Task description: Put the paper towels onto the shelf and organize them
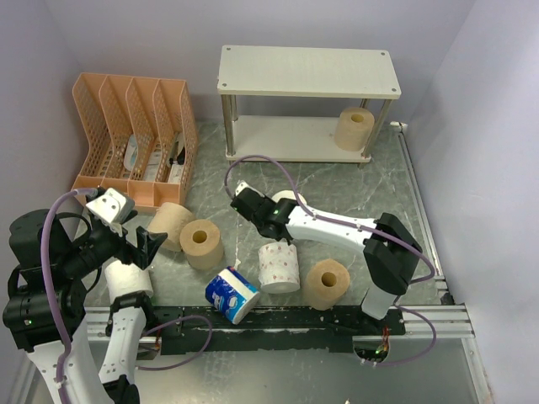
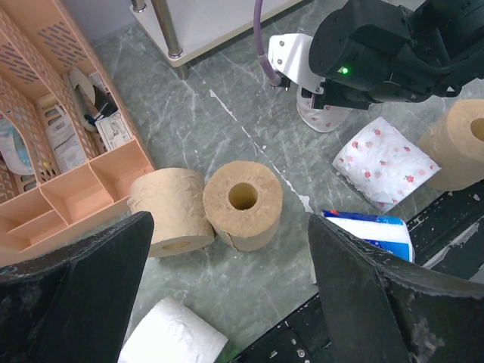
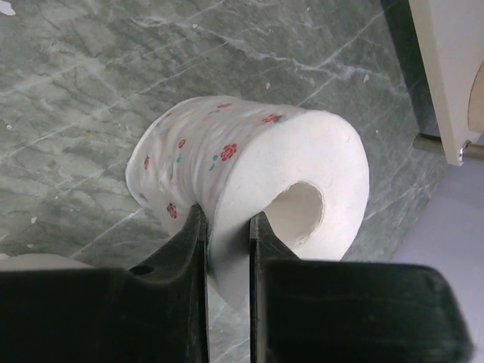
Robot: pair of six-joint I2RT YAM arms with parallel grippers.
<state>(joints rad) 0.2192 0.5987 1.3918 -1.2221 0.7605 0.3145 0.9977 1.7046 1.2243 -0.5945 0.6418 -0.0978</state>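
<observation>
Green marbled surface, and the job looks barely started. The shelf stands at the far edge with its top board bare. One tan roll sits upright at the right end of the lower board, likely tucked there to leave room for a row beside it. The orange organizer is far left and isn't a target.

The right arm reaches left across mid-surface, in front of the shelf. The left arm hangs over the near-left corner, probably to keep that lane free.

The loose rolls are all toward the near edge:
- lying tan roll, touching the upright tan roll
- fourth tan roll, by the right arm's base
- spare floral roll, just beside the fourth tan roll
- blue-wrapped roll, against the front rail
- white roll, under the left arm

The right fingers are nearly closed on the floral roll. They pinch its wall, one finger outside and one inside the core. My guess is it's a wall grip because the roll is too fat to span. The paper dents at the pinch, so it could slip or deform. I can't tell whether it's off the surface.

The left fingers are spread wide with nothing between them, above the two touching tan rolls.
</observation>
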